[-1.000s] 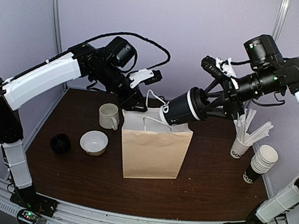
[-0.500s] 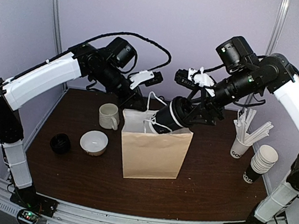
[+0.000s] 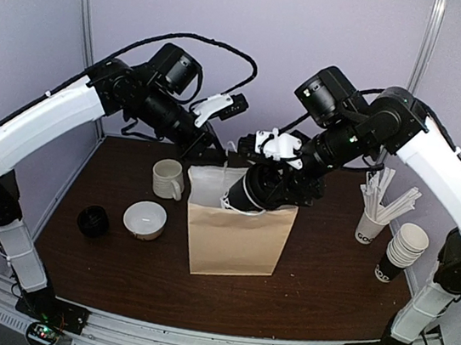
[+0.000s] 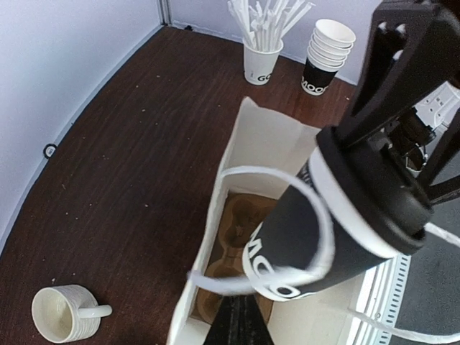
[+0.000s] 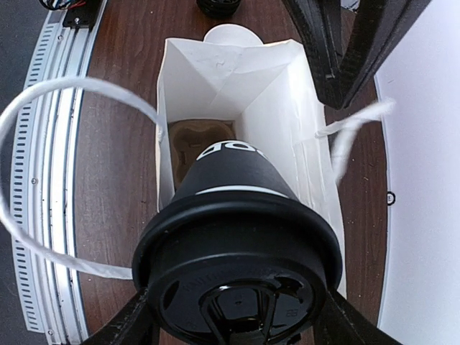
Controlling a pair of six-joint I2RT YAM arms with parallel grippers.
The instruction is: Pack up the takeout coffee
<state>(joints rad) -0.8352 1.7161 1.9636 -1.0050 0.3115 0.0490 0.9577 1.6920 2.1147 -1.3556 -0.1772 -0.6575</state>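
Note:
The takeout coffee (image 3: 260,189) is a black cup with a black dome lid. My right gripper (image 3: 280,173) is shut on it at the lid end, its fingers (image 5: 133,327) on either side of the lid (image 5: 237,287). The cup is tilted, base first, into the open mouth of the brown paper bag (image 3: 234,237). In the left wrist view the cup (image 4: 338,215) points down toward a brown cup carrier (image 4: 241,223) on the bag's floor. My left gripper (image 3: 209,158) is shut above the bag's back rim (image 4: 269,136), by a white handle.
A cream mug (image 3: 167,178), a white bowl (image 3: 145,219) and a small black round thing (image 3: 93,221) sit left of the bag. A cup of white stirrers (image 3: 371,222) and a stack of paper cups (image 3: 400,252) stand at the right.
My right arm has swung left and down, bringing the cup deeper into the bag's mouth. My left arm has shifted slightly and its gripper has shut.

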